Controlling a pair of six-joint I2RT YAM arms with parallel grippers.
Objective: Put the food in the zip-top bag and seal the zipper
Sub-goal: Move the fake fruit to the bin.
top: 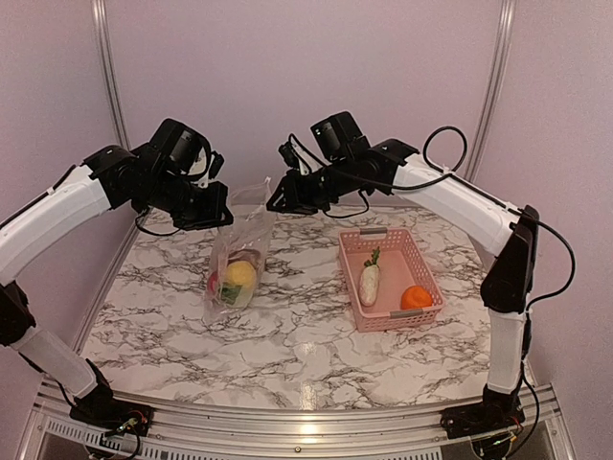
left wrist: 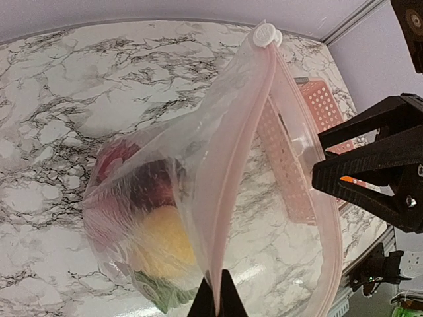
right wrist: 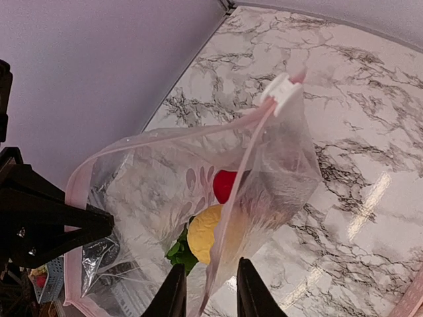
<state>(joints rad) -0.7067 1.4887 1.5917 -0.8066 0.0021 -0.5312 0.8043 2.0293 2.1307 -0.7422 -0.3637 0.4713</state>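
Clear, crinkly zip-top bag (top: 235, 257) held upright over the marble table (top: 287, 335), left of the pink lattice basket (top: 427, 265). The closed left gripper (left wrist: 215, 300), cut off at the frame edge, pinches its pink-tinted zipper (left wrist: 238, 152). The right gripper (right wrist: 211, 290) stands slightly parted astride the rim, and whether it touches is unclear. Film blurs 1 yellow ball (left wrist: 162, 244), 1 red ball (right wrist: 225, 185) and 1 green leaf (right wrist: 178, 254). The basket holds 1 white oblong piece (top: 369, 285) and 1 orange ball (top: 416, 297).
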